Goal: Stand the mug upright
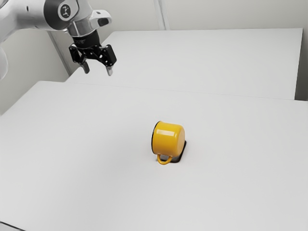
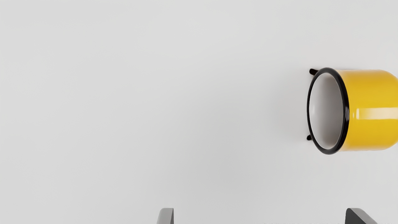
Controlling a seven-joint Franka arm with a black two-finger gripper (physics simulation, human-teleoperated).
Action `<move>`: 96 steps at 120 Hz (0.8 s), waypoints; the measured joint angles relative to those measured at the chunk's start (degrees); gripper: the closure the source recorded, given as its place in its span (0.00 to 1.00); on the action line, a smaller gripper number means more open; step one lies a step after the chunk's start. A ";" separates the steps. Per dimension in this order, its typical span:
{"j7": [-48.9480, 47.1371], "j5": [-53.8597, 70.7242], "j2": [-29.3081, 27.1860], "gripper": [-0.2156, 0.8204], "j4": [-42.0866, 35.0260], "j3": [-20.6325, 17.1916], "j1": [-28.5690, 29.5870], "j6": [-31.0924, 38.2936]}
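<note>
A yellow enamel-style mug (image 1: 167, 139) with a black rim (image 2: 346, 109) lies on its side on a white table (image 1: 72, 168), its mouth facing the exterior view's left. A black two-finger gripper (image 1: 98, 71) hangs well above and apart from it, fingers spread, nothing between them.

The job ahead appears to be a careful approach and grasp. Coming down over the mug with the fingers square to its curved wall should give an even hold; a crooked contact could roll it. The handle (image 1: 164, 160), low on the side nearer the exterior camera, calls for clearance. Once held, the mug would best be lifted free of the thin black piece (image 1: 183, 151) beneath it, turned mouth up, and lowered until its base sits flat on bare tabletop before release. Resting on that piece, it could tilt.

The count: 1 robot arm (image 1: 29, 17), 1 gripper with 2 fingers, 1 mug with 1 handle and 1 rim, and 1 black piece, if the 2 dark ends (image 2: 313, 72) beside the rim belong to it, which cannot be confirmed.
</note>
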 joint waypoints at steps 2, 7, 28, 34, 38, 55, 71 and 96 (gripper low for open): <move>0.01 0.01 0.00 0.21 0.00 0.00 0.04 0.02; 0.04 0.06 0.00 0.21 -0.01 0.00 0.18 0.05; 0.12 -0.35 -0.17 0.21 -0.81 0.00 0.86 0.10; 0.14 -0.50 -0.61 0.21 -1.70 0.04 1.09 0.15; 0.15 -0.59 -1.09 0.21 -2.59 0.06 1.25 0.22; 0.20 -2.58 -4.08 0.21 -9.64 0.18 2.20 2.22; 0.24 -6.24 -5.16 0.21 -14.75 0.14 3.50 5.41; 0.20 -14.88 -3.65 0.21 -19.55 0.16 5.57 7.85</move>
